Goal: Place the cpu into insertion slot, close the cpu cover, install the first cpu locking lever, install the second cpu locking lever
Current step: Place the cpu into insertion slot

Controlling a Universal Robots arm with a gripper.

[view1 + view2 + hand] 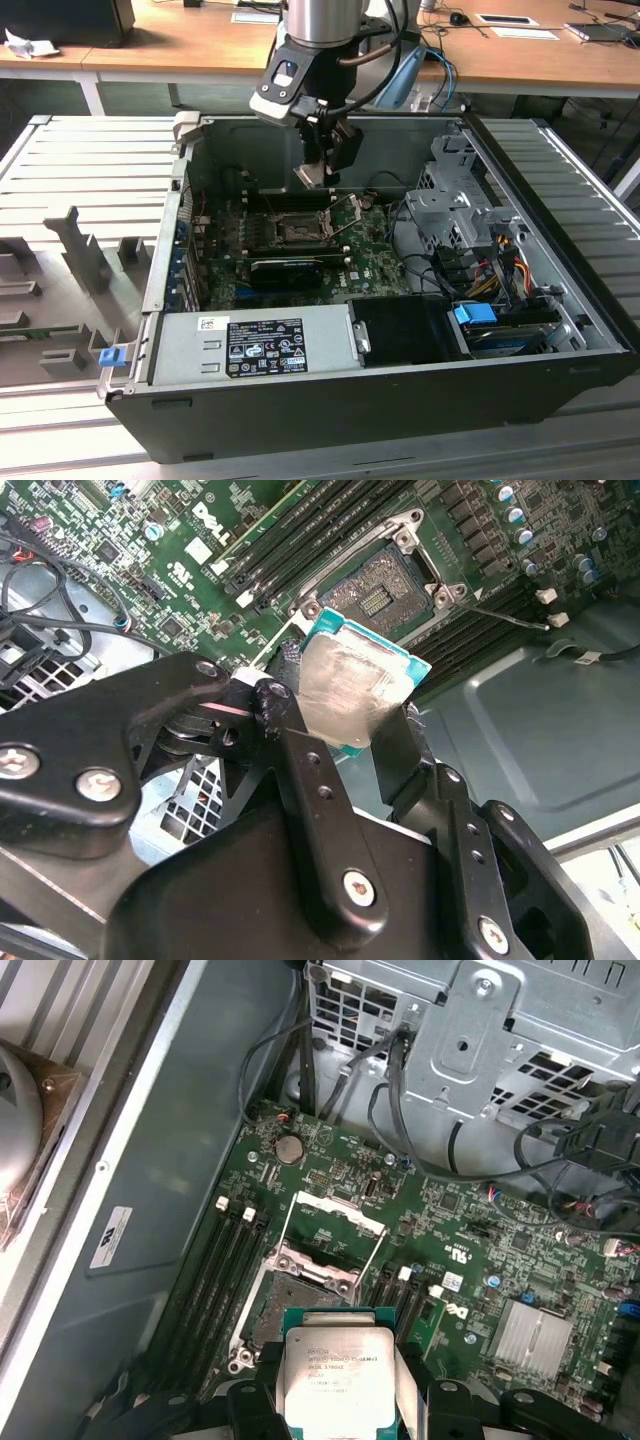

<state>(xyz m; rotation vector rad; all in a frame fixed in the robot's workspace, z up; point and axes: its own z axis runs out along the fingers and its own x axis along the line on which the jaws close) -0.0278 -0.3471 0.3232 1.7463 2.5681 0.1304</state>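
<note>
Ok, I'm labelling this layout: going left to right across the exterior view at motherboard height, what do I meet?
Grey upright bracket → case's left wall → insertion slot → cable bundle → metal drive cage → ribbed grey panel. The gripper holding the cpu overlaps the slot, so it's omitted.

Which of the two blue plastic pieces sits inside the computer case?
The blue tab at the exterior view's right, within the case walls. The other, a blue clip, sits outside it at the exterior view's left.
</note>
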